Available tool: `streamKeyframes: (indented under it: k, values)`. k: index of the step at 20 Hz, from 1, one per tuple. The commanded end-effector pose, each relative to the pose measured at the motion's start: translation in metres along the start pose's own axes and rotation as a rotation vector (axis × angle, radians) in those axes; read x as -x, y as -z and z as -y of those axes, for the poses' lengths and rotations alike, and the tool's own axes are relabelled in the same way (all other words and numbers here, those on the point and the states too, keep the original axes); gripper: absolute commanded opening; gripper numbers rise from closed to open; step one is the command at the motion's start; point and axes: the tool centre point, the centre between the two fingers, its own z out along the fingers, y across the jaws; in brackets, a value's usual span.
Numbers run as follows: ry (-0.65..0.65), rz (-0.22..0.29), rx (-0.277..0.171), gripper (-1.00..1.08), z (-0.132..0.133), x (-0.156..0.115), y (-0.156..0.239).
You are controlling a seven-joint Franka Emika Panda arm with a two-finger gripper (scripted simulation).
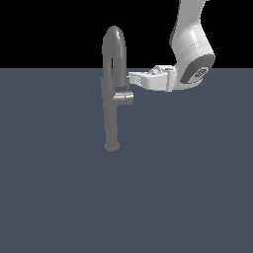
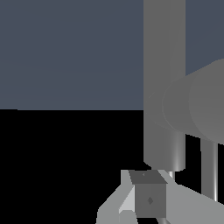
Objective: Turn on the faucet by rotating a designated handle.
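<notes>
Here the gripper [image 1: 131, 80], jaw gap unclear, sits just above the handle [image 1: 124, 98], which juts sideways from the faucet [image 1: 111, 99].

The wide dark blue-grey surface [image 1: 59, 197] lies bare on every side of the tall slim grey metallic faucet [image 1: 110, 118], so room is open to the exterior view's left, on the near side, and to the exterior view's right below the arm. The faucet's column and narrow arched spout stand as the one upright obstacle. The short stubby grey cylindrical handle [image 1: 124, 98] juts from the column toward the exterior view's right, blocking that side at mid-height. The white end effector [image 1: 131, 79] fills the space just above the handle, beside the spout; in the wrist view one finger [image 2: 148, 199] sits close under the column and handle [image 2: 192, 105].
</notes>
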Motion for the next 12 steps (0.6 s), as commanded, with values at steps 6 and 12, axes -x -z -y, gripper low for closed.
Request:
streamKeyframes:
  k: [6,12]
  values:
    - [-0.002,0.003,-0.003,-1.0,-0.004,0.001,-0.001]
    - [-0.003,0.005,-0.004,-1.0,-0.019,0.008,-0.001]
